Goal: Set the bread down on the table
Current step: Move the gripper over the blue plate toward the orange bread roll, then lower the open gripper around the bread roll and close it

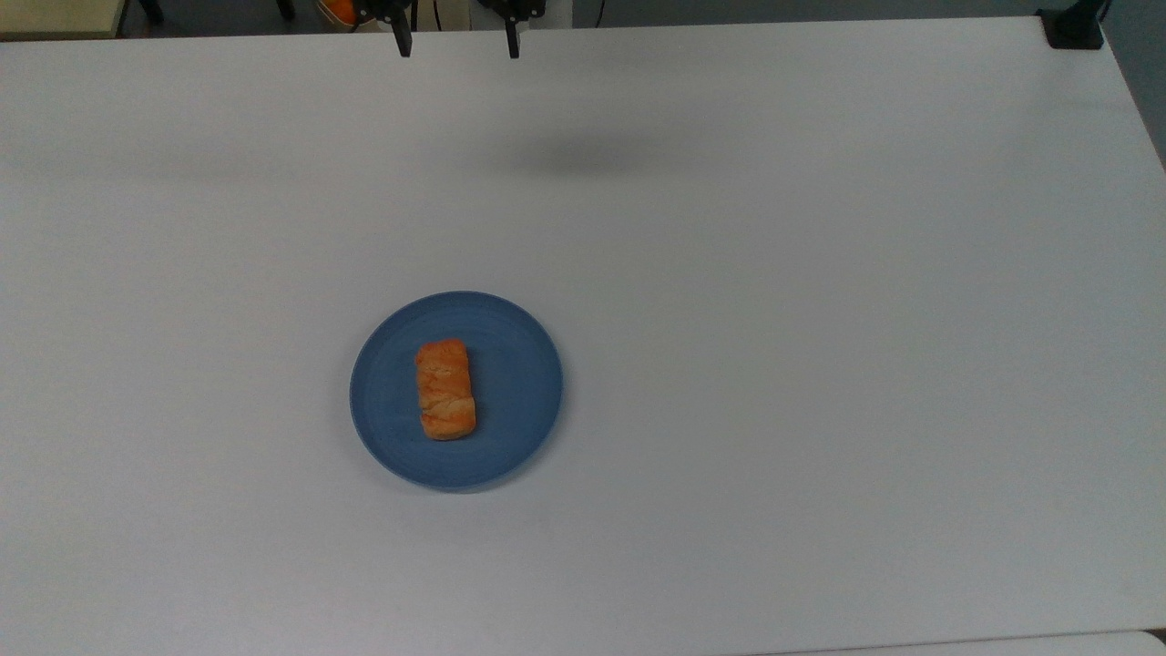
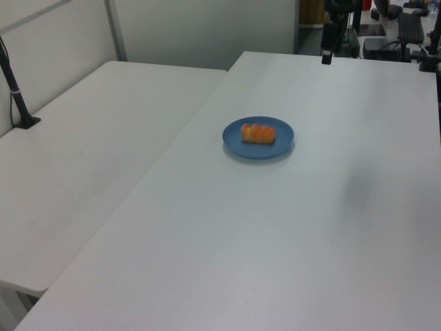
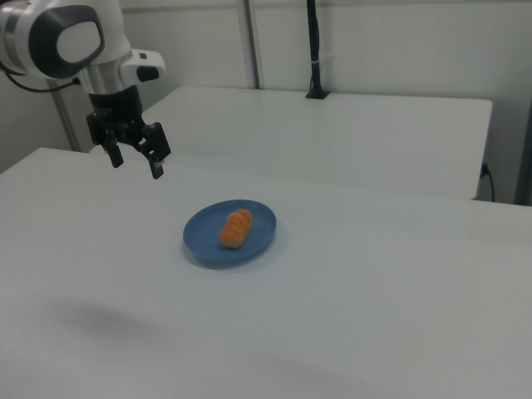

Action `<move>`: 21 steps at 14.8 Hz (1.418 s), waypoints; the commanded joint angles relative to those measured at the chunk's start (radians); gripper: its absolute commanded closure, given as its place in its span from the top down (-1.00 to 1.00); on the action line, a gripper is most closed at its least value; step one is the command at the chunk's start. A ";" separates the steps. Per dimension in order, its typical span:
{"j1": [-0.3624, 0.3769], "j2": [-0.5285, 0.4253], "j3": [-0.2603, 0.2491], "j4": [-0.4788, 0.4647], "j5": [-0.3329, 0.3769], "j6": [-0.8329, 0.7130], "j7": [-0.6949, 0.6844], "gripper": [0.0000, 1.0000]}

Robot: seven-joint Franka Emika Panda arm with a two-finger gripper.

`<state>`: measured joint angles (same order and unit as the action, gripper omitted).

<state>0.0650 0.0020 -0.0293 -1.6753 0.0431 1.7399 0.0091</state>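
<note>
While bread (image 1: 445, 389) lies on plate (image 1: 510, 364) | end effector (image 3: 135, 159) spread, aloft

Bread (image 1: 445, 389) noted as golden-orange with paler streaks; plate (image 1: 519, 383) plain blue; surface (image 1: 820, 364) matte white; claw (image 3: 135, 163) black.
</note>
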 commanded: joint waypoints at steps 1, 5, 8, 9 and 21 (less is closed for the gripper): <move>0.003 0.059 -0.001 0.003 -0.002 0.096 -0.017 1.00; -0.002 0.121 -0.003 0.009 -0.017 0.240 -0.040 1.00; -0.010 0.156 -0.007 0.009 -0.022 0.346 -0.103 1.00; -0.013 0.162 -0.011 0.009 -0.019 0.387 -0.103 1.00; -0.013 0.404 -0.012 0.048 -0.092 0.688 0.063 1.00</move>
<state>0.0420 0.3528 -0.0353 -1.6524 0.0065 2.3812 -0.0032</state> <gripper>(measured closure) 0.000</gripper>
